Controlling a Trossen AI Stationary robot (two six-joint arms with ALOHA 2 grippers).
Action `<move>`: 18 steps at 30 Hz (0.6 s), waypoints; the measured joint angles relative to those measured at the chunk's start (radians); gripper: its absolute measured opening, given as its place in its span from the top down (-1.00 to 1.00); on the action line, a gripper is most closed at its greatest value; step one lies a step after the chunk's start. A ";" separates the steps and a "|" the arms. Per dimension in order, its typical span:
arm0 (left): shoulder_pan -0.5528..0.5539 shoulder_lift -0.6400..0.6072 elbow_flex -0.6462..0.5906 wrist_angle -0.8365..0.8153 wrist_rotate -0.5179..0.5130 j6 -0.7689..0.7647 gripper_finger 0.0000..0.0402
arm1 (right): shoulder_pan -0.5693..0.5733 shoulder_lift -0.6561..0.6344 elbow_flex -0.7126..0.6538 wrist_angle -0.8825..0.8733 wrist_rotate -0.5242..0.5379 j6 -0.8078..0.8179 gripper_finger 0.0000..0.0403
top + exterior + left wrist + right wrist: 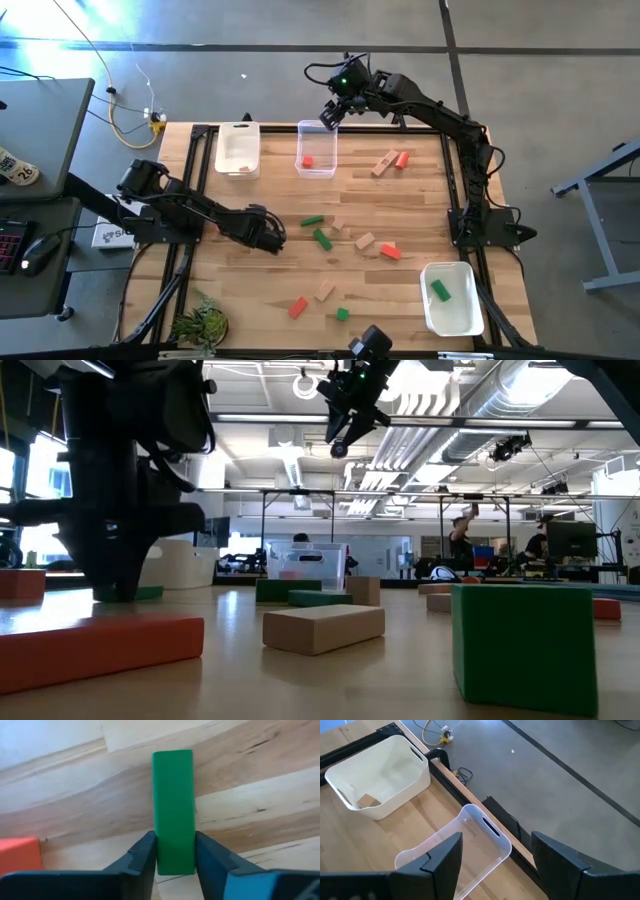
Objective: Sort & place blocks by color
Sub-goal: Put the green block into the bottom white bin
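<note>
My left gripper [272, 238] is low over the table's left middle, its fingers down on either side of a green bar block [173, 795]. The block lies flat on the wood; in the high view the gripper hides it. A red block [17, 856] lies close beside it. More green [322, 238], red [390, 251] and plain wood blocks [364, 240] are scattered over the middle and near part of the table. My right gripper [330, 115] hangs open high above the clear tub [317, 150] at the far edge, with nothing between its fingers. My left gripper pinches the green bar by its two long sides [160, 845], close to one end, between its two fingers. The fingers come steeply from above and lie across the bar. The bar lies flat on the table, its other end reaching out beyond the fingertips.
The clear tub holds a red block [308, 161]. A white tub [238, 150] beside it holds a plain wood block [367, 800]. Another white tub [448, 298] at the near right holds a green block [440, 290]. A small plant [203, 325] stands at the near left corner.
</note>
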 joint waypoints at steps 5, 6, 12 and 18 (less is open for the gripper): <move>0.001 -0.028 -0.003 0.010 0.000 0.152 0.66 | 0.005 0.000 0.000 -0.018 -0.014 0.023 -0.10; 0.001 -0.038 -0.005 0.012 0.000 0.178 0.66 | 0.006 0.000 0.000 -0.027 -0.034 0.027 -0.10; 0.000 -0.137 -0.006 0.015 -0.055 0.340 0.66 | 0.012 0.000 0.000 -0.069 -0.247 0.152 -0.10; 0.000 -0.234 -0.005 0.032 -0.123 0.491 0.65 | 0.050 0.000 0.000 -0.068 -0.394 0.266 -0.10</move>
